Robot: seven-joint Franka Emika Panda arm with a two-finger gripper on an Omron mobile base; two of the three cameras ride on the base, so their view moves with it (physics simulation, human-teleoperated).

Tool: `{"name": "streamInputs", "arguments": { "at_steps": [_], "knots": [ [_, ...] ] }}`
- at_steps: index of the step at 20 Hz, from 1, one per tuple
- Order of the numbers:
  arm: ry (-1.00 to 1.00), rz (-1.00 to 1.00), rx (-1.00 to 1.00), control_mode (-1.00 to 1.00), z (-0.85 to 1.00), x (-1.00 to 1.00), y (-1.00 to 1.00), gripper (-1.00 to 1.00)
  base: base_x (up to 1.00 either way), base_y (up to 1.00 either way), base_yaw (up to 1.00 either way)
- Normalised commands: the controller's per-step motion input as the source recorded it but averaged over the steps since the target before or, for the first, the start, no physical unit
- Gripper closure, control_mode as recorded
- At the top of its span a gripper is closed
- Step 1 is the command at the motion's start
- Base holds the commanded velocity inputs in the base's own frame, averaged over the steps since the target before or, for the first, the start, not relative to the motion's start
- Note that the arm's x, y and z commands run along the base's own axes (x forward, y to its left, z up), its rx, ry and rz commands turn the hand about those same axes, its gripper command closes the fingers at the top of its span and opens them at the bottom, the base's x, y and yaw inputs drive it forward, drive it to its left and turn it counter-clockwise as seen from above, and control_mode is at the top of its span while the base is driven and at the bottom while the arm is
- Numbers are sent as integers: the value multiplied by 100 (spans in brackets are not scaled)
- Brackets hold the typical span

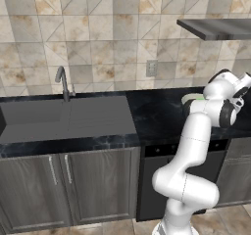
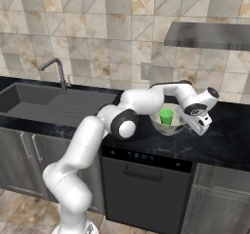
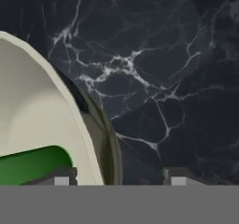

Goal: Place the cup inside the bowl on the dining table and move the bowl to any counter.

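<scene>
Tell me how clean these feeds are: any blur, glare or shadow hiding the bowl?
Hand view: bowl rim soft and blurred up close, dark shadow under its edge on the counter. Right base view: even light, no glare, cup sharp. Left base view: the arm covers most of the bowl.

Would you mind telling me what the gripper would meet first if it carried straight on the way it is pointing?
Probably the bowl: the gripper, jaws apart, straddles its rim, one fingertip inside near the cup, the other over the counter. Depth is unclear.
</scene>
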Motion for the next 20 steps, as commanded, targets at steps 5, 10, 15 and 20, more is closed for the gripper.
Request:
{"name": "streamInputs", "arguments": {
  "at_steps": [5,10,15,20],
  "knots": [
    [0,0,0,-100,17,-6,0,-100,0,0,0],
    [0,0,0,-100,48,-14,-2,-100,0,0,0],
    [0,0,0,-100,27,-35,-14,-100,0,0,0],
    [0,0,0,-100,2,-57,-25,-100,0,0,0]
  ]
}}
